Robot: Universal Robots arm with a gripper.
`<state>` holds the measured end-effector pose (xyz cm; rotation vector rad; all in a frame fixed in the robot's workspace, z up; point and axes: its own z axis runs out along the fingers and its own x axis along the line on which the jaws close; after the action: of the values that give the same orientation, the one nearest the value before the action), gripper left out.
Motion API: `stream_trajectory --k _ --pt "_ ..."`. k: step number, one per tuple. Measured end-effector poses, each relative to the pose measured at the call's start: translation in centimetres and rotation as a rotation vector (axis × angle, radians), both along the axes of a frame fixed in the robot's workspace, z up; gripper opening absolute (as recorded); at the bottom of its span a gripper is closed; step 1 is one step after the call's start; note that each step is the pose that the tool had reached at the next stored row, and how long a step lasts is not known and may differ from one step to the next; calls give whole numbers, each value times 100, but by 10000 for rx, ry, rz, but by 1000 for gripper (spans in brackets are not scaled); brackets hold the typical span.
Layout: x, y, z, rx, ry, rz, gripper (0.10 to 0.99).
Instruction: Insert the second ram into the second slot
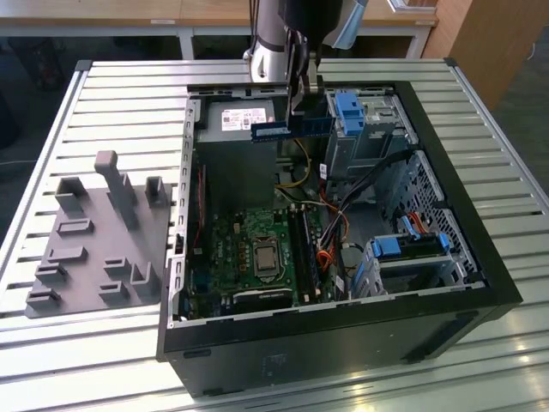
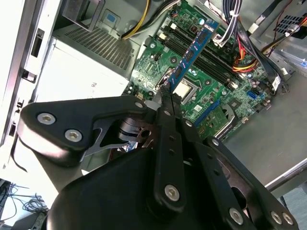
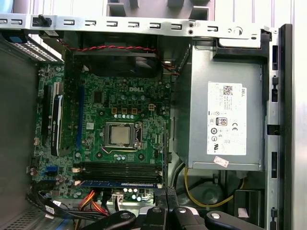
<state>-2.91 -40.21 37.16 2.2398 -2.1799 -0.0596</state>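
Hanging over the far end of the open computer case (image 1: pixel 343 352), the second ram (image 1: pixel 270 130) is pictured clamped in the closed fingers of the gripper (image 1: pixel 302 116). The stick is gripped from above, somewhat right of its middle in the exterior view, with the longer part left jutting toward that view's left. Its long axis is held almost level, running left to right, and it is stood on edge with one flat face turned to the near side. It is carried clear above the grey power supply (image 1: pixel 240 120) and just left of a blue drive bracket (image 1: pixel 347 110). The green motherboard (image 1: pixel 249 249) and its dark memory slots (image 1: pixel 302 245) are seen lower and nearer, apart from the stick. In the second wrist view the second ram (image 2: pixel 192 52) is shown reaching out from the gripper (image 2: pixel 164 93) across the board, its darker chips lined along the blue face.
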Motion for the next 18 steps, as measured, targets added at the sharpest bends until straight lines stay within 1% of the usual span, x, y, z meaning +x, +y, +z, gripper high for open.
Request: stream_trajectory --k 7,9,18 --pt "0 -9 0 -7 0 0 114" --pt "0 -30 0 -12 0 0 114" --pt "0 -45 0 -16 0 0 114"
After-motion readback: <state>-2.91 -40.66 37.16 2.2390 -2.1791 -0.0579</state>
